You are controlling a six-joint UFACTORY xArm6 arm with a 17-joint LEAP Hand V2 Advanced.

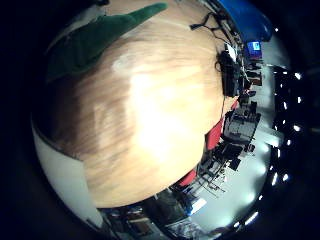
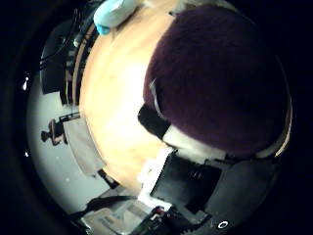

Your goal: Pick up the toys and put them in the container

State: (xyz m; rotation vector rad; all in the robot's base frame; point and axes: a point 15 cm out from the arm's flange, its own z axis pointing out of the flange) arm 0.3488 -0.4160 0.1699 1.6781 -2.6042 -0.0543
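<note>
Filling most of the thumb-side view, a dark purple plush toy (image 2: 220, 78) sits very close to the palm, its fuzzy surface curving over the wooden table (image 1: 150, 125). Parts of the hand (image 2: 190, 183), black and white, show at about six o'clock of the toy, just under its edge, and a dark finger part lies against the toy's side at about eight o'clock. Whether the fingers curl round the plush toy or only rest beside it cannot be told from these views. A pale strip, a white part of the finger, runs along its lower rim.

Farther off on the table, a light blue toy (image 2: 113, 13) lies near the table's far edge, at about eleven o'clock from the purple one and well apart from it.

From the little-finger side, the purple toy's green leafy top shows above the wood with a long pointed end stretching away across the tabletop. Black equipment (image 1: 231, 72) stands at the table's distant edge, well apart from the purple toy.
</note>
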